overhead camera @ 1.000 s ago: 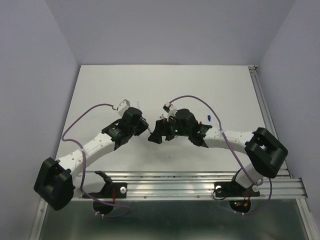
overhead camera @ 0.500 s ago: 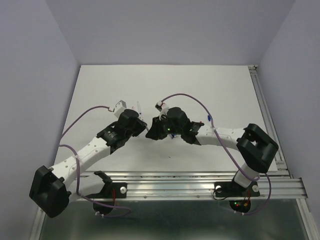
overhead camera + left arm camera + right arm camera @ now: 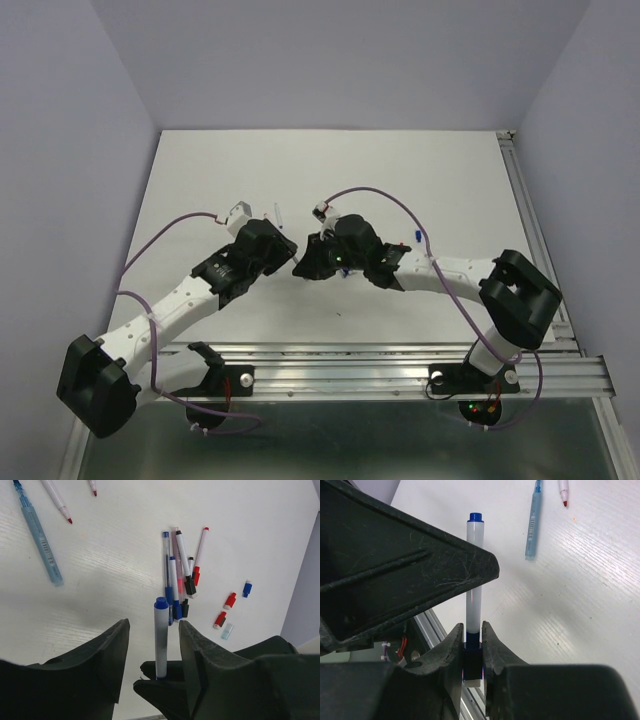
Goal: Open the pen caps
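Note:
A white pen point(image 3: 161, 640) with blue ends stands between my two grippers. My right gripper point(image 3: 471, 627) is shut on its dark blue pen cap point(image 3: 472, 652), and the white barrel point(image 3: 474, 580) sticks out past the fingers. My left gripper point(image 3: 154, 625) is open around the barrel, with a gap on each side of it. In the top view the two grippers meet near the table's middle, the left gripper point(image 3: 285, 247) beside the right gripper point(image 3: 302, 268). A bunch of pens point(image 3: 176, 580) lies on the table beyond.
Loose caps lie right of the bunch: two red caps point(image 3: 229, 600) point(image 3: 219, 619), a blue cap point(image 3: 247, 588) and a clear cap point(image 3: 227, 631). A light blue pen point(image 3: 40, 545) and an uncapped red-tipped pen point(image 3: 57, 500) lie to the upper left. The aluminium rail point(image 3: 400, 362) runs along the near edge.
My right gripper closed on the pen's blue cap. My left gripper then opened and let go of the barrel. Both arms shifted slightly left.

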`<state>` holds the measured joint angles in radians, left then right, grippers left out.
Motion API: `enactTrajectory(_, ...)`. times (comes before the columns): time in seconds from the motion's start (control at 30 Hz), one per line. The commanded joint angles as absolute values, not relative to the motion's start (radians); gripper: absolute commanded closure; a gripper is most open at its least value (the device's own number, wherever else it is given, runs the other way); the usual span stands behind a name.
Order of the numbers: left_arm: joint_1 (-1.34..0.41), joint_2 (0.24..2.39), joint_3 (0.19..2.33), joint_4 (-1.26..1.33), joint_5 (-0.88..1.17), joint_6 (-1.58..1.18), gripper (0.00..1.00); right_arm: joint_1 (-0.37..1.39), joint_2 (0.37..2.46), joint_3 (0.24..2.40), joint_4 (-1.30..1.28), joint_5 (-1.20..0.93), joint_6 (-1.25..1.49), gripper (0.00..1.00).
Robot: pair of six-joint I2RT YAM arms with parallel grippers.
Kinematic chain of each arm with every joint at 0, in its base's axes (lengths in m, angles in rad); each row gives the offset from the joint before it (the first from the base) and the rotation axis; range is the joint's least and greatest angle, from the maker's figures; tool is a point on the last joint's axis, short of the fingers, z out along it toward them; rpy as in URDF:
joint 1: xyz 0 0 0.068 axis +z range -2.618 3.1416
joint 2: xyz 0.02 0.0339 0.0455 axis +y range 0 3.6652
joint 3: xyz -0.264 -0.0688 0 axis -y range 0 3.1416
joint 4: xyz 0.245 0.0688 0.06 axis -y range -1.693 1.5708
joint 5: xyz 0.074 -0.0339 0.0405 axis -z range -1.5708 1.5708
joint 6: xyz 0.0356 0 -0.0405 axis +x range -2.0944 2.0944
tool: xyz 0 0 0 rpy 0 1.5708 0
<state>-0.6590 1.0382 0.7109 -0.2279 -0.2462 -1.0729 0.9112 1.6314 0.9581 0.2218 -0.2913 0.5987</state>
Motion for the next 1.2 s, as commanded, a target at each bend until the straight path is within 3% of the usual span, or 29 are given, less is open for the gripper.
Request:
enactTrajectory(0.0, -0.661, 1.008, 0.712, -0.199, -0.261, -1.057, 0.44, 0.92, 1.589, 1.012, 0.27, -0.304, 0.614, 0.99)
enactTrajectory(0.07, -0.661, 1.009, 0.71, -0.193, -0.261, -1.054, 0.5, 0.92, 1.597, 1.023, 0.275, -0.333, 0.617, 0.99)
enactTrajectory(0.13, -0.661, 1.014, 0.712, -0.183, -0.256, -1.052, 0.63, 0.92, 1.603, 1.028, 0.279, -0.371, 0.621, 0.99)
enactTrajectory(0.23, -0.661, 1.02, 0.712, -0.163, -0.236, -1.036, 1.0, 0.92, 1.612, 1.035, 0.267, -0.376, 0.627, 0.99)
enactTrajectory(0.43, -0.641, 1.012, 0.722, -0.137, -0.425, -1.025, 1.0, 0.92, 1.617, 0.999, 0.232, -0.44, 0.658, 0.99)
enactTrajectory(0.57, -0.493, 1.1, 0.822, -0.137, -0.495, -0.959, 1.0, 0.945, 1.577, 0.838, 0.277, -0.498, 0.748, 0.99)
enactTrajectory(0.87, -0.262, 1.264, 0.997, -0.035, -0.427, -0.784, 1.0, 1.045, 1.395, 0.485, 0.373, -0.431, 0.923, 0.99)
enactTrajectory(1.03, -0.261, 1.233, 0.941, -0.032, -0.272, -0.715, 1.0, 1.034, 1.324, 0.615, 0.036, -0.109, 0.822, 0.99)
enactTrajectory(1.17, -0.306, 1.192, 0.847, -0.055, -0.121, -0.658, 1.0, 0.915, 1.313, 0.699, -0.194, 0.118, 0.738, 0.99)
